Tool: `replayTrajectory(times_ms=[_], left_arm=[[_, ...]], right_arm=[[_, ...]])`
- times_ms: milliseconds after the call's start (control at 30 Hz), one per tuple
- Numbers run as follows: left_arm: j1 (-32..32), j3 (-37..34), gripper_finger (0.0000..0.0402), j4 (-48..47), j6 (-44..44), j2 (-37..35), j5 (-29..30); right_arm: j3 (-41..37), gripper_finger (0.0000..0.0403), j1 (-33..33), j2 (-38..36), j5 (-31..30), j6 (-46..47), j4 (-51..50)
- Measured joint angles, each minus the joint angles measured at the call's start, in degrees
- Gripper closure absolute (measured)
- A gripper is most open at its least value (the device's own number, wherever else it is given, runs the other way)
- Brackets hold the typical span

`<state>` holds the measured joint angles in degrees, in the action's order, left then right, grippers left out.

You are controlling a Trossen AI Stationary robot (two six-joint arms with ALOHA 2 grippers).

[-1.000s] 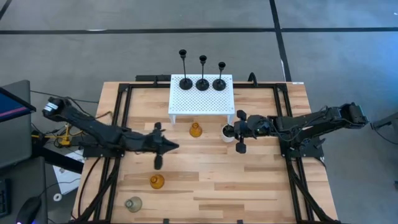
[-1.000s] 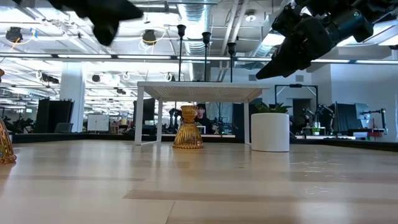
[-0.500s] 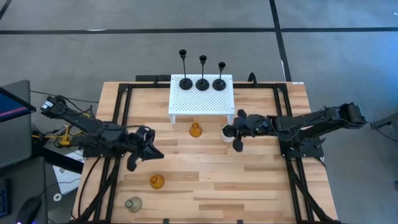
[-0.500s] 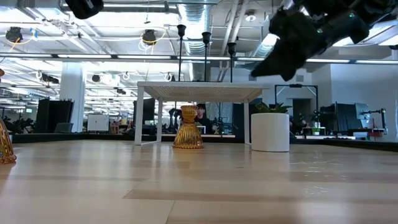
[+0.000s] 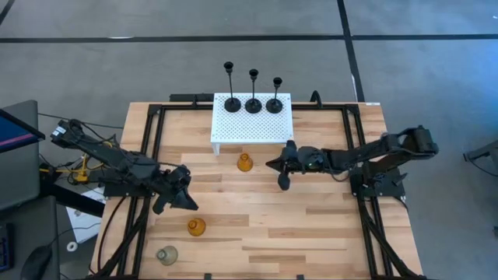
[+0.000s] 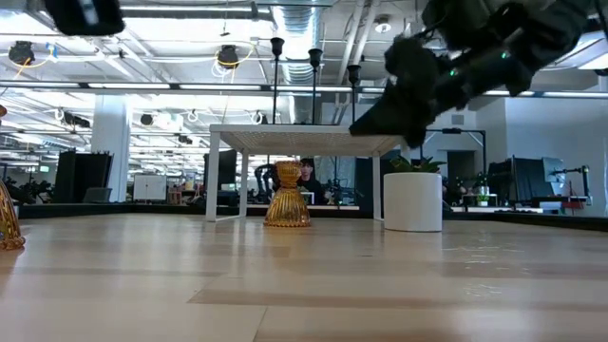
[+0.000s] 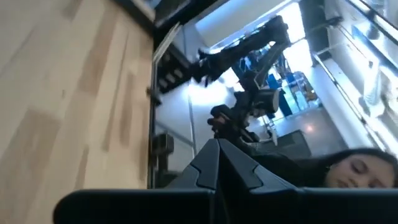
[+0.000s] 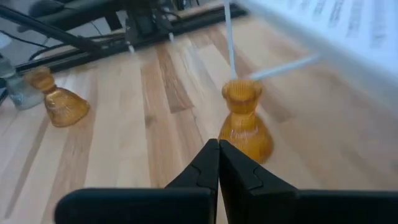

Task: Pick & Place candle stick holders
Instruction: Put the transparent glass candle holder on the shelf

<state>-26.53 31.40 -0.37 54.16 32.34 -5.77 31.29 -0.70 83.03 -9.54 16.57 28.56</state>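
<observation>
Low view: left end effector [image 6: 84, 16] is cut off by the top edge at 11 o'clock, only a dark blurred lump shows. Right end effector [image 6: 385, 112] is motion-blurred, finger detail unreadable there. One amber glass holder [image 6: 6, 220] is cropped by the left edge at 9 o'clock. High view: the white pot [image 6: 412, 200] is hidden under the right arm [image 5: 350, 158]. Right wrist view: the white perforated stand [image 8: 336, 37] is blurred and cut off at the top right; the pale grey holder [image 8: 13, 87] is half out of frame. Left wrist view: a person [image 7: 354, 171] is cropped by the right edge.
</observation>
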Motion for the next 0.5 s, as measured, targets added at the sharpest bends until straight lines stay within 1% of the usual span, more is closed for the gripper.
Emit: replayTrajectory(times_ms=[100,200,300,367,500], left_arm=[[-1.66,0.00,0.0399,-4.97,6.18,-0.88,-0.03],[-3.74,0.90,0.0399,-5.25,11.11,-1.96,-0.31],[-7.19,4.66,0.0399,-4.81,10.78,-1.85,0.16],[-10.09,7.30,0.0399,-4.79,8.70,-1.11,0.13],[-15.18,11.53,0.0399,-4.80,5.15,1.22,0.27]], right_arm=[[0.02,0.0403,-0.86,5.05,0.02,4.14,4.55],[0.05,0.0403,-2.01,10.00,-0.38,6.62,9.99],[0.22,0.0403,-3.07,13.95,-0.74,8.13,16.21],[0.37,0.0403,-3.76,16.04,-0.86,8.18,20.19],[1.88,0.0403,-4.65,18.35,-0.18,8.66,24.33]])
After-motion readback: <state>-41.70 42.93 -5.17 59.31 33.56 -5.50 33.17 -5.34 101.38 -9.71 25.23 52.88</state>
